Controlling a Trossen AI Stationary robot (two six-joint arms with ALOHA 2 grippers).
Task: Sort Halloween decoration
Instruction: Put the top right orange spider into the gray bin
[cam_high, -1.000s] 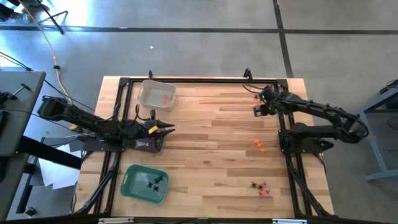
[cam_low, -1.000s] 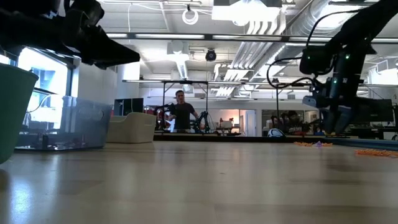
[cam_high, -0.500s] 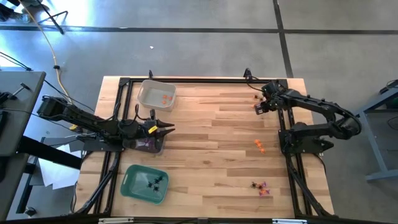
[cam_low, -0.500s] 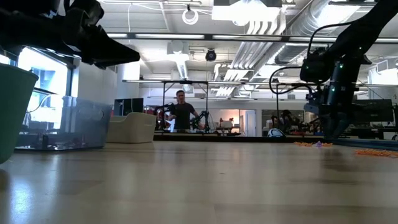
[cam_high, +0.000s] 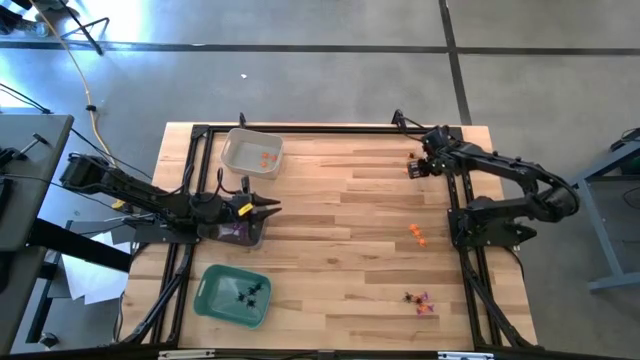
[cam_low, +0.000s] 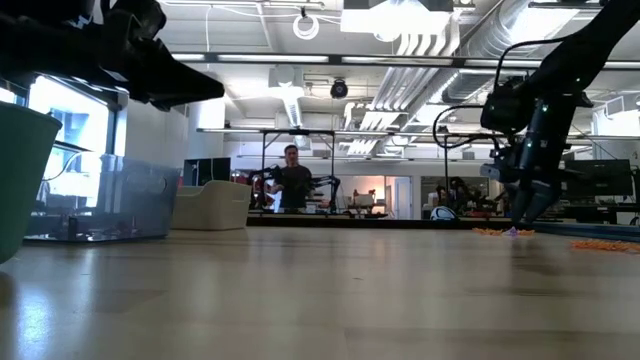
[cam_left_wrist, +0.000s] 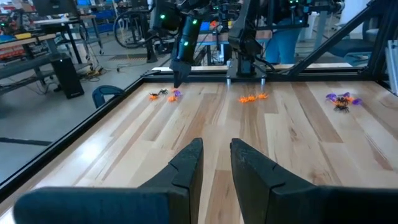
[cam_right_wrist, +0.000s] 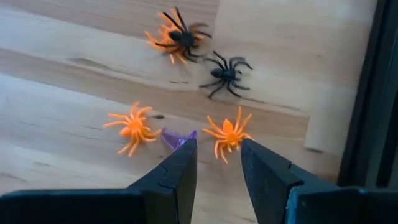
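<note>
Right gripper (cam_right_wrist: 216, 163): at the far right corner of the table (cam_high: 340, 220), low over a cluster of spiders; fingers parted with a clear gap, holding nothing.
Right wrist view only: two orange spiders (cam_right_wrist: 132, 129), a black spider (cam_right_wrist: 225, 73), a black spider lying on an orange one (cam_right_wrist: 176, 35), and a purple piece (cam_right_wrist: 178, 139) just past the fingertips. The high view gives this cluster as a few specks; the low view as a faint orange and purple streak.
Left gripper (cam_left_wrist: 214, 163): over the purple-tinted clear tray (cam_high: 240, 233) at the left edge; fingers a narrow gap apart, empty.
Left wrist view only: three separate groups of trinkets across the table, the right arm standing over the leftmost.
Other trinkets: orange pair (cam_high: 416, 234) mid-right; mixed purple and orange group (cam_high: 421, 301) near right.
Trays, seen from above: grey-beige tray (cam_high: 252, 152) with orange pieces; green tray (cam_high: 232, 295) with black spiders.
Low view only: a person (cam_low: 293, 179) in the room behind.
</note>
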